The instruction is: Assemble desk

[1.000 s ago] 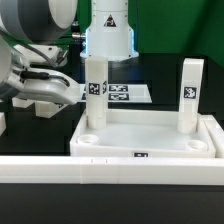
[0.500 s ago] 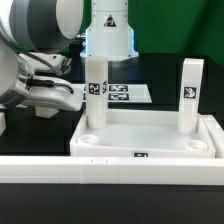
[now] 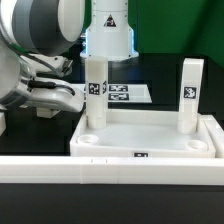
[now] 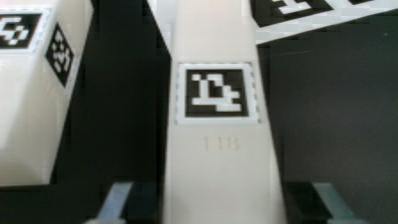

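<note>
The arm (image 3: 35,60) fills the exterior view's left, bent low over the black surface (image 3: 35,140). The white rimmed tabletop (image 3: 125,135) lies flat in the middle, just behind a long white bar (image 3: 110,172) that runs along the front. Round sockets show at the tabletop's two near corners.

Two tagged legs stand upright at its far corners: the left leg (image 3: 95,95) on the exterior view's left and the right leg (image 3: 190,95) on the exterior view's right. The marker board (image 3: 125,93) lies flat behind them, beside the left leg.

From the wrist, the end effector (image 4: 219,205) straddles a third leg (image 4: 217,150), which runs lengthwise between the fingers (image 4: 121,200) with its tag facing up. One finger sits on each side of it, partly closed in, with a thin dark strip showing between finger and leg on both sides. I cannot tell whether the pads are pressing on the leg or only flanking it. A fourth leg (image 4: 27,100) lies just beside the third, apart from it, with dark surface between them.
</note>
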Motion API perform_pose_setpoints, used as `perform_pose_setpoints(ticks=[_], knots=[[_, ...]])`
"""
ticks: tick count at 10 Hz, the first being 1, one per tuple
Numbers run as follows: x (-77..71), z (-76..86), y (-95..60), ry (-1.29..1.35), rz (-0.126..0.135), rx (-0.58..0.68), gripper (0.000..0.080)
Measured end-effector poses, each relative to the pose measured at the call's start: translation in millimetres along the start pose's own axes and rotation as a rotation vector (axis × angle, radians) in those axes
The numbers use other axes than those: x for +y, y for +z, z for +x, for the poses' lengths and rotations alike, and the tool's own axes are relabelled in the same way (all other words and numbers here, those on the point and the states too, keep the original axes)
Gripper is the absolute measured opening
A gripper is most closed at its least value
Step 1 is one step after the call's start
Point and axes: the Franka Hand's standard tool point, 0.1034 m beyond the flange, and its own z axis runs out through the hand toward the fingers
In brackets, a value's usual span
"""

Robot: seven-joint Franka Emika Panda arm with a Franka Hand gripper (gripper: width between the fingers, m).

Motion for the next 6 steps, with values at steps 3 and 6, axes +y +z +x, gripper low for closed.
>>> perform_pose_setpoints(ticks=[3,6], knots=[[-1.2,0.6,-1.7,-0.003,-0.001,0.003,0.0289],[-1.3,-4.9,-25.9,-0.03,0.0,0.008,0.0289]])
